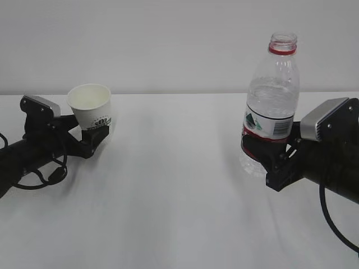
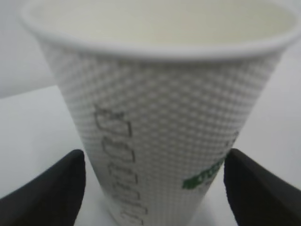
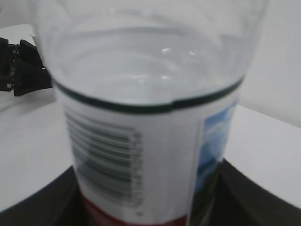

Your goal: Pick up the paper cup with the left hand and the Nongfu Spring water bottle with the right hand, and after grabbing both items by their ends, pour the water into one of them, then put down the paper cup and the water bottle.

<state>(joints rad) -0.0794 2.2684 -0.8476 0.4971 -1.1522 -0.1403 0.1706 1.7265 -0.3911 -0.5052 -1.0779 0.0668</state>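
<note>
- Left end effector (image 1: 96, 136): low over the white counter (image 1: 179, 196) on the left of the exterior view, its black fingers (image 2: 51, 188) on either side of the paper cup (image 1: 91, 112) near the base. In the left wrist view a finger flanks each side of the cup wall; firm contact cannot be confirmed, though the fingers stand spread wide around the cup.
- Paper cup: upright, with its open mouth facing up in the exterior view. The dimpled white wall carries green print. The inside appears pale; contents cannot be judged.
- Right end effector (image 1: 273, 159): on the right of the exterior view, closed around the lower body of the Nongfu Spring water bottle (image 1: 269, 103), at the lower part of its label band.
- Nongfu Spring water bottle: upright, leaning slightly, no cap on the neck, red neck ring visible. Whether its base touches the counter cannot be told.
- Water (image 3: 150, 61): clear liquid seen through the bottle wall above the label in the right wrist view.
- Cup and bottle are well apart, at opposite sides of the counter.
</note>
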